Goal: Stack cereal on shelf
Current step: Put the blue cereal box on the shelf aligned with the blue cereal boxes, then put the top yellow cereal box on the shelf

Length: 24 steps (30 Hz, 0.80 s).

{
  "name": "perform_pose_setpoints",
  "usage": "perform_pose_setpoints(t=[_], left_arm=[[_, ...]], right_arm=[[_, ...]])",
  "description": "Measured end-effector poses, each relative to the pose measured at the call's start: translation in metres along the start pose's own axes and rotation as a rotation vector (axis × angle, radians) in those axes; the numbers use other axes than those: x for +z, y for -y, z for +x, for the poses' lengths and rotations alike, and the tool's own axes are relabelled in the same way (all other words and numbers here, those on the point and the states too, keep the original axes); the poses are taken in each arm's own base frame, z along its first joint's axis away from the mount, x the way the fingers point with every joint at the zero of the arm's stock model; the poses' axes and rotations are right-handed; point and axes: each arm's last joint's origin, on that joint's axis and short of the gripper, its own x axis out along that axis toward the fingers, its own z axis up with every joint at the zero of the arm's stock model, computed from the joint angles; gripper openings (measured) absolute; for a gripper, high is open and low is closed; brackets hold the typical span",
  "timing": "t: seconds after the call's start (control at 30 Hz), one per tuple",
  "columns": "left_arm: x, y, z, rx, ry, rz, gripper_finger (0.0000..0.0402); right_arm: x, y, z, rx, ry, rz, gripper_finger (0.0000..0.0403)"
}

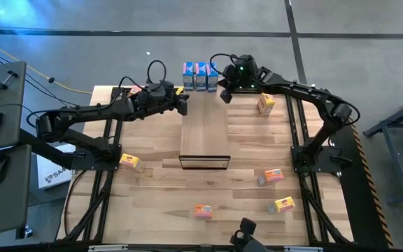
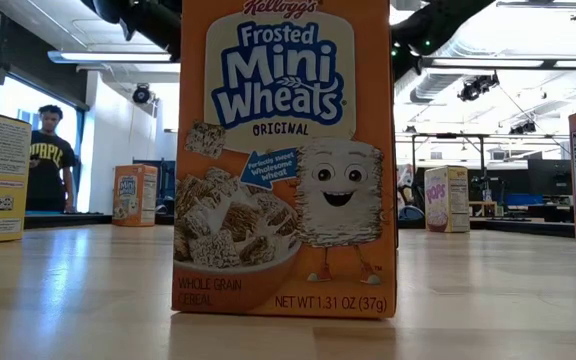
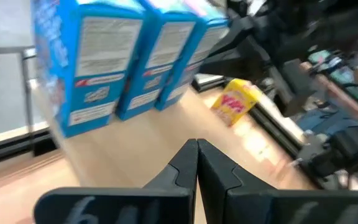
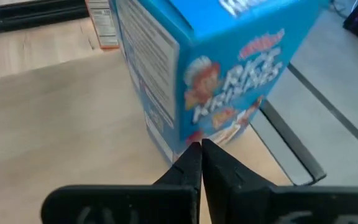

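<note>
Both claws, the left (image 1: 183, 104) and the right (image 1: 224, 96), are held shut and empty at the far edge beside three blue boxes (image 1: 200, 76), while the shelf (image 1: 203, 142) at mid-table holds those boxes at its far end and every scattered box remains unstacked.

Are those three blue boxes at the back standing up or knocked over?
Standing up. The blue boxes stand upright, side by side on their narrow ends, on the shelf.

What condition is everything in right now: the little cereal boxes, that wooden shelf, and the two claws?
Three blue boxes: upright, side by side at the table's far edge.
Orange box: upright, alone.
Shelf: the three blue boxes on top.
Left gripper: shut, empty.
Right gripper: shut, empty, beside the blue boxes.
</note>
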Motion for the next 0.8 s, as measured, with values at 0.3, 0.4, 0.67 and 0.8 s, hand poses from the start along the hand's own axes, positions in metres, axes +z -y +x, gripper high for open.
perform_pose_setpoints(t=[0.3, 0.4, 0.67, 0.8], left_arm=[[0.014, -0.004, -0.014, -0.009, 0.061, -0.009, 0.0], [0.017, -0.004, -0.019, -0.009, 0.065, 0.0, 0.0], [0.024, -0.003, -0.038, -0.037, 0.089, 0.014, 0.0], [0.028, -0.004, -0.049, -0.054, 0.092, 0.047, 0.0]], right_arm=[[0.002, 0.0, 0.003, 0.017, 0.029, 0.005, 0.0], [0.002, 0.0, 0.003, 0.017, 0.036, 0.01, 0.0], [0.005, -0.003, -0.018, 0.022, 0.004, 0.108, 0.0008], [0.005, -0.008, -0.059, 0.011, -0.08, 0.179, 0.0038]])
